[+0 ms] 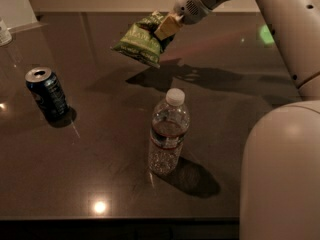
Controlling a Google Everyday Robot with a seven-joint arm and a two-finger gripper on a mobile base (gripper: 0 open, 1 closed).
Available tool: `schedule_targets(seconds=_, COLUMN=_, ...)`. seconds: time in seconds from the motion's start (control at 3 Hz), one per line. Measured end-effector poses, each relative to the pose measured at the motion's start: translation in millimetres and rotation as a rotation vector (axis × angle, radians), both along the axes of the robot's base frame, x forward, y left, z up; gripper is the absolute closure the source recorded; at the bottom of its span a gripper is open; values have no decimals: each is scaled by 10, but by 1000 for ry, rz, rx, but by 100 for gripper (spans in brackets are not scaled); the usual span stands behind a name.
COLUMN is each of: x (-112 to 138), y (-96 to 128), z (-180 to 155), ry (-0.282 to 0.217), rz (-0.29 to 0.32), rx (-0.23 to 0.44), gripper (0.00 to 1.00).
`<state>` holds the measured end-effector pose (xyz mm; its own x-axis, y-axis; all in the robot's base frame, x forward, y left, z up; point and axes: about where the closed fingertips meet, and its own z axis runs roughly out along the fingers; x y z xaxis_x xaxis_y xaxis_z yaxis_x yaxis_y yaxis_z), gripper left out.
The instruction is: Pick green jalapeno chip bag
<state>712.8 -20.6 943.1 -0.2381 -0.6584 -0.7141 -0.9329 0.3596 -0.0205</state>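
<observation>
One item is in the grasp. I note the gripper point(166, 28), top centre, clamped onto the upper right edge of the green jalapeno chip bag point(137, 41). The bag hangs tilted above the table point(100, 179), its shadow lying separate beneath it, well apart from the water bottle point(169, 131) and the can point(47, 91). I judge the pick achieved.

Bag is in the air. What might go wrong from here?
1. The gripper, up over the far side of the table, pinches the green jalapeno chip bag at one end only. Most of the bag hangs out to the side and tilts down, so it may slip free.
2. The water bottle stands upright between the bag and the robot's base. A low pull-back of the arm, or a dropped bag, might tip it.
</observation>
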Motion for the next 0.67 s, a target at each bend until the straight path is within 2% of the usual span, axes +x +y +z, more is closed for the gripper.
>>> schedule_targets(seconds=0.33, x=-238, y=-51, z=400, ry=-37, rz=34, rx=38, gripper=100)
schedule_targets(seconds=0.67, x=-580, y=-151, z=956, ry=-102, rz=109, rx=114, gripper=100)
